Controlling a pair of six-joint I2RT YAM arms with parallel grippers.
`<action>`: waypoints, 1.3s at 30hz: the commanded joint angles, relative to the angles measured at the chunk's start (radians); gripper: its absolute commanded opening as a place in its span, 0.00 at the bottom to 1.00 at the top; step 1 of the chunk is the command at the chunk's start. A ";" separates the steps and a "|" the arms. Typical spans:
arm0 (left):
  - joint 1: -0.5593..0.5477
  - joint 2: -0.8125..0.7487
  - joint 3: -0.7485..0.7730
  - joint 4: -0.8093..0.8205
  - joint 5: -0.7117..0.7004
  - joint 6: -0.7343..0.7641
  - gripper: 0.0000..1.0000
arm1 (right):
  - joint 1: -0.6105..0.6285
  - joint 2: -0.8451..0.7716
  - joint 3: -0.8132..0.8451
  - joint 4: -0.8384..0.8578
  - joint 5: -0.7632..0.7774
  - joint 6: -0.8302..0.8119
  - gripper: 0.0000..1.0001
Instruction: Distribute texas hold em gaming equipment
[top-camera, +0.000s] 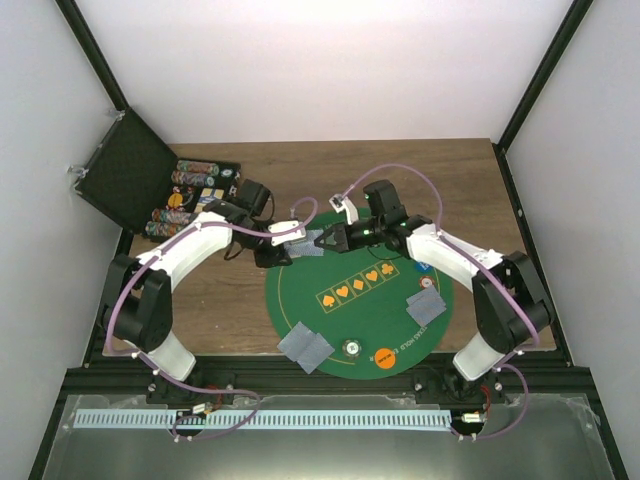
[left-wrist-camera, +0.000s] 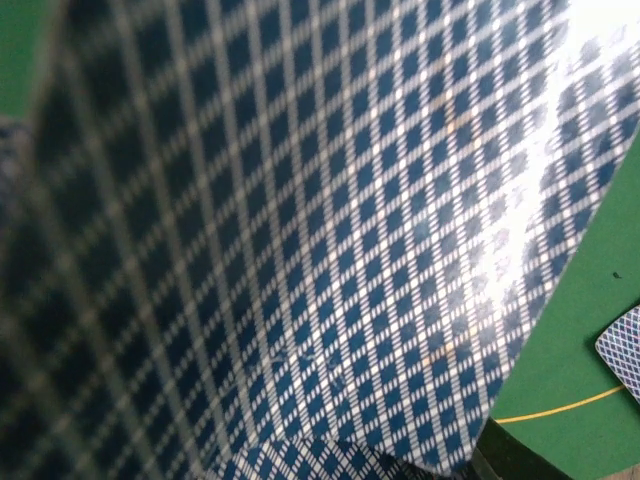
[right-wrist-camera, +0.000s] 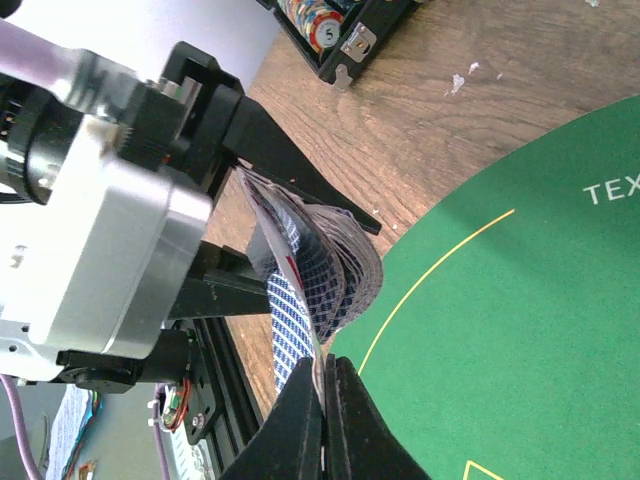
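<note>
A bent deck of playing cards (right-wrist-camera: 340, 265) with blue-checked backs sits clamped in my left gripper (top-camera: 292, 243) over the far left edge of the green mat (top-camera: 380, 310). Its black fingers (right-wrist-camera: 295, 165) show on either side of the deck. My right gripper (right-wrist-camera: 325, 372) is shut on the edge of one card (right-wrist-camera: 290, 330) peeling off that deck. In the left wrist view the card backs (left-wrist-camera: 300, 240) fill the frame and hide the fingers. Dealt cards lie face down at the mat's near left (top-camera: 305, 347) and right (top-camera: 425, 305). An orange token (top-camera: 383, 357) and a pale token (top-camera: 352, 347) sit near the front.
An open black chip case (top-camera: 195, 190) with rows of chips stands at the back left, its lid (top-camera: 125, 175) leaning against the wall. A blue token (top-camera: 425, 268) lies at the mat's right. Another face-down card (left-wrist-camera: 622, 350) shows on the mat. Bare wood table (top-camera: 450, 180) surrounds it.
</note>
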 joint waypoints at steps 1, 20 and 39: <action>0.012 -0.001 -0.015 0.021 0.035 0.007 0.43 | -0.006 -0.037 0.057 -0.058 0.016 -0.041 0.01; 0.097 -0.022 -0.043 0.039 0.051 -0.001 0.42 | -0.034 -0.159 0.167 -0.302 0.224 -0.222 0.01; 0.243 -0.099 -0.089 0.017 0.063 -0.019 0.43 | 0.422 -0.012 0.000 -0.077 1.155 -1.060 0.01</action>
